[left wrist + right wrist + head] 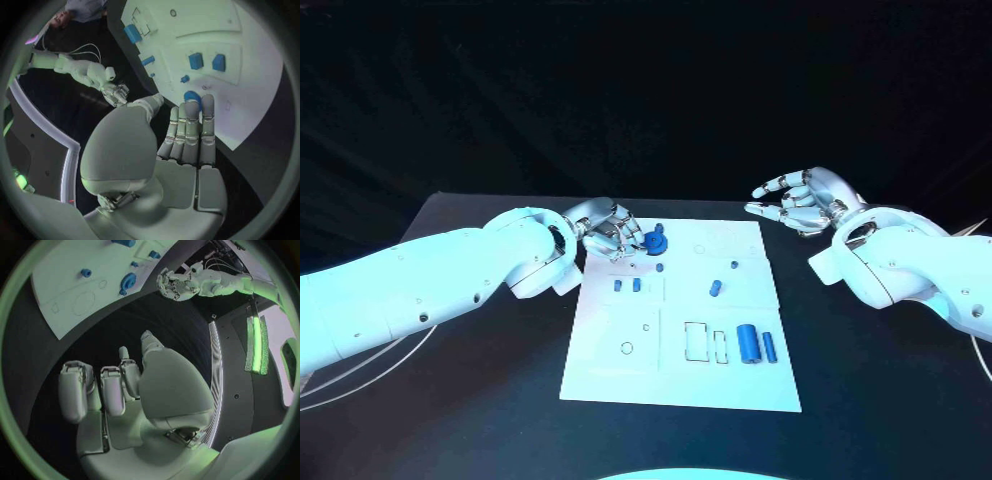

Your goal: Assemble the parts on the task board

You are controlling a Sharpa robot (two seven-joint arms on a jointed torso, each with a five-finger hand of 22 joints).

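Working part: a blue round part [656, 241] stands at the far left of the task board [682, 385], just beside the left hand's fingertips; I cannot tell whether they touch it
Task board: white plate in the middle of the black table [877, 390]; outlines and recesses are marked on it
Other parts: two small blue pieces [627, 285] side by side near the left edge; a small peg [733, 265] and a short slanted piece [715, 289] towards the middle; two blue cylinders [757, 344] lying side by side near the right edge
Left hand: left hand [603, 234] is over the board's far left corner; fingers extended side by side towards the round part, holding nothing that shows
Right hand: right hand [798, 203] hovers off the board beyond its far right corner; fingers curled in, nothing in them
Step in hand: probably seating or adjusting the round part; assembly looks barely begun, most pieces still loose
Next move: calls for a sure pinch on one part and careful alignment over its recess
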